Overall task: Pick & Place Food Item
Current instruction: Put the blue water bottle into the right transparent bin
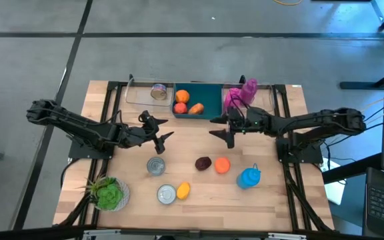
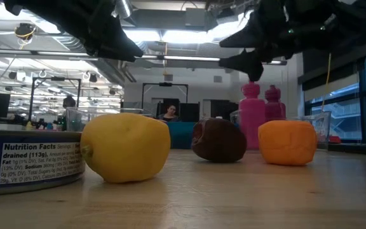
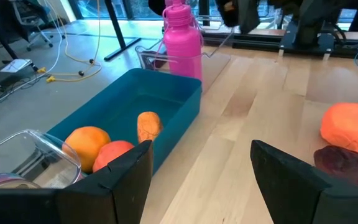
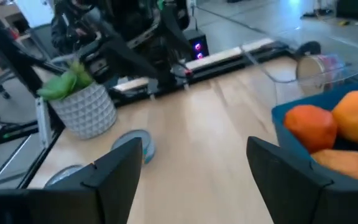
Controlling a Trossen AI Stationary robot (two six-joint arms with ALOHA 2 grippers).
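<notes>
A teal bin [image 1: 209, 93] at the table's far edge holds an orange [image 1: 182, 97], a red fruit [image 1: 179, 108] and an orange-brown item [image 1: 197, 108]. On the table lie a dark maroon item [image 1: 203, 163], an orange item [image 1: 222, 165] and a yellow lemon [image 1: 183, 191]. My left gripper [image 1: 160, 133] is open and empty above the table, near the bin's left front corner. My right gripper [image 1: 224, 128] is open and empty above the table, in front of the bin's right end.
A clear box [image 1: 139, 95] with a can [image 1: 159, 91] sits left of the bin; pink bottles [image 1: 242, 93] in a clear box stand to the right of it. Two cans [image 1: 155, 165] [image 1: 167, 194], a potted plant [image 1: 109, 193] and a blue bottle [image 1: 249, 177] stand nearer the front.
</notes>
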